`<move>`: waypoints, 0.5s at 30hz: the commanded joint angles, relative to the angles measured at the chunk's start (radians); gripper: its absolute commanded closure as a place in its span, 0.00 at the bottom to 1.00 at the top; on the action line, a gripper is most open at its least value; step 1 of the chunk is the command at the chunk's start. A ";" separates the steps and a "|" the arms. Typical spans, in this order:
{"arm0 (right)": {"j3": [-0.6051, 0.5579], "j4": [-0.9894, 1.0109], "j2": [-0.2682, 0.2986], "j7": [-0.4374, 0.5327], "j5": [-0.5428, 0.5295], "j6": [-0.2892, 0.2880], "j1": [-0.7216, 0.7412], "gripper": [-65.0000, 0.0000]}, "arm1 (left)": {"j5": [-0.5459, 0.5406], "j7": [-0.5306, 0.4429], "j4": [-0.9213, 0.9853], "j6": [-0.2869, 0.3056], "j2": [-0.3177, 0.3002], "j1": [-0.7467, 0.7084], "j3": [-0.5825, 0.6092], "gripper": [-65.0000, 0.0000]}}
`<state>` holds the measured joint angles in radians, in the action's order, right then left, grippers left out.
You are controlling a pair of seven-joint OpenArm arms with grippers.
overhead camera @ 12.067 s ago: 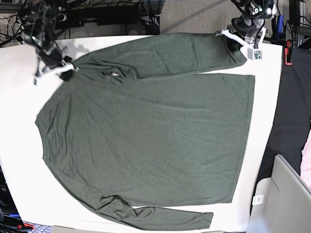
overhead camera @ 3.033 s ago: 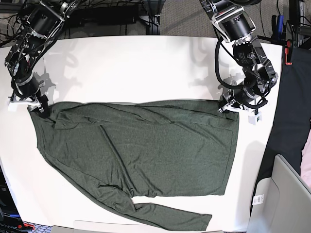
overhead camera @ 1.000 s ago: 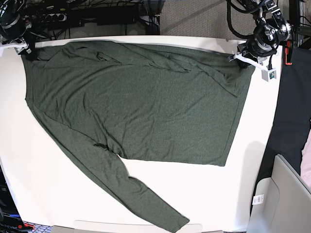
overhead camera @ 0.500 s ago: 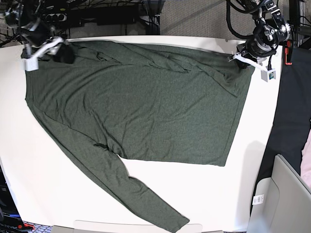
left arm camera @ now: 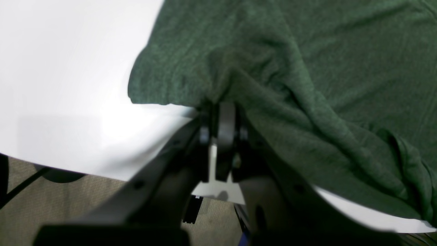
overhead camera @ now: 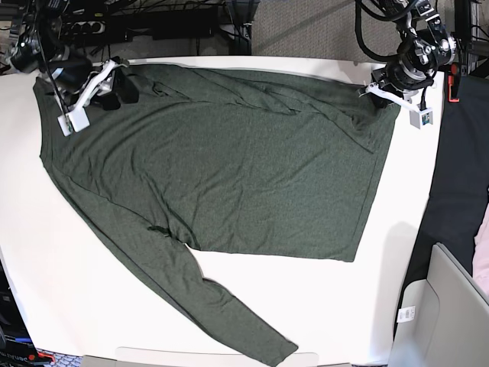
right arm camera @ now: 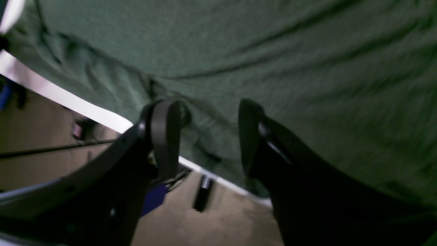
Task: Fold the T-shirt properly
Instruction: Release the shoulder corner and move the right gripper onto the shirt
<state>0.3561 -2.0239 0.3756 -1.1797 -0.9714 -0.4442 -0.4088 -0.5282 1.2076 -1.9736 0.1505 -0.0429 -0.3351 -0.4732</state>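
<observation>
The shirt (overhead camera: pixel 221 168) lay spread across the table (overhead camera: pixel 229 306), top edge along the far side. It looked thin, limp and light; best gripped at hems or corners. Left gripper (left arm camera: pixel 222 112) pinched the far-right corner. Right gripper (right arm camera: pixel 205 133) hovered with fingers apart, holding nothing.

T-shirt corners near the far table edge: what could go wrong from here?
1. The left claw is shut on the T-shirt corner while the right claw is open over the fabric; pulling now would probably skew the shirt.
2. The shirt's top edge lies at the table rim and might slide off.
3. The lower sleeve splays diagonally and may fold unevenly.
</observation>
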 commanded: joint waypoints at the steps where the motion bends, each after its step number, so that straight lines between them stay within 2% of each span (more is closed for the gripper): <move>1: -0.015 -0.016 0.026 0.019 -0.010 -0.008 0.011 0.59 | -0.007 -0.008 -0.016 0.002 -0.008 0.001 -0.002 1.00; 8: -0.162 -0.024 0.087 -0.027 0.049 -0.104 0.078 0.59 | -0.007 -0.008 -0.016 0.002 -0.008 0.001 -0.002 1.00; 11: -0.226 -0.027 0.104 -0.027 0.093 -0.117 0.095 0.59 | -0.007 -0.008 -0.016 0.002 -0.008 0.001 -0.002 1.00; 15: -0.283 -0.028 0.124 -0.027 0.102 -0.118 0.110 0.59 | -0.007 -0.008 -0.016 0.002 -0.007 0.001 -0.002 1.00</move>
<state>0.0692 -2.0338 0.4885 -1.2209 -0.8581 -0.5579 -0.3088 -0.5282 1.2072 -1.9736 0.1505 -0.0444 -0.3351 -0.4732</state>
